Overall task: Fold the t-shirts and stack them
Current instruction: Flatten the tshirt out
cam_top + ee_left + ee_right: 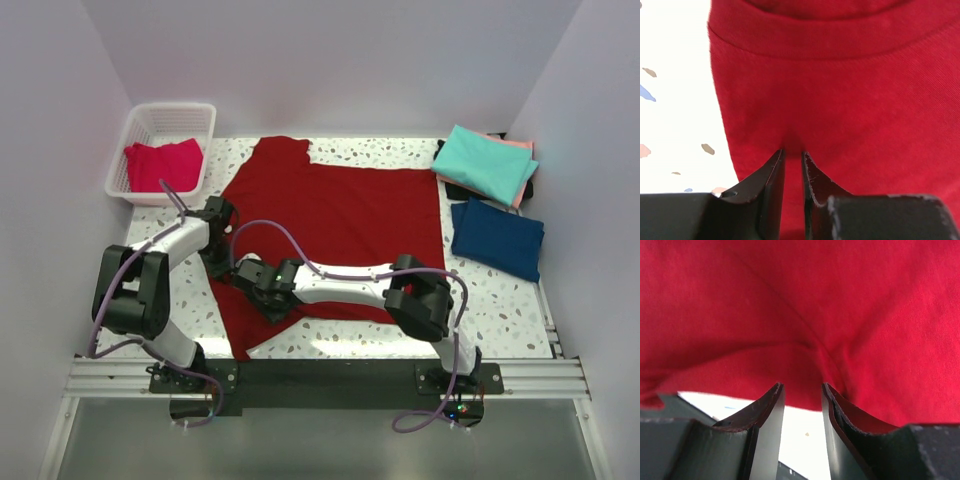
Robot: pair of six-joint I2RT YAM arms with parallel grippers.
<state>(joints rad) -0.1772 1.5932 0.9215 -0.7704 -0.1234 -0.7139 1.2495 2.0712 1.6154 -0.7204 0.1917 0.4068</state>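
A large dark red t-shirt (340,225) lies spread flat in the middle of the table. My left gripper (218,262) sits at its left edge, and in the left wrist view the gripper (792,152) is slightly open over the red cloth (840,100) just inside a hem. My right gripper (246,275) is right beside it. In the right wrist view this gripper (802,387) has its jaws apart, with the cloth edge (805,315) at the tips and bare table between them. Teal (485,163) over salmon pink (521,146) shirts and a navy one (497,237) lie folded on the right.
A white lattice basket (190,118) stands at the back left with a pinkish-red shirt (162,165) in it. A dark item (452,187) peeks from under the teal stack. White walls close in the table on three sides.
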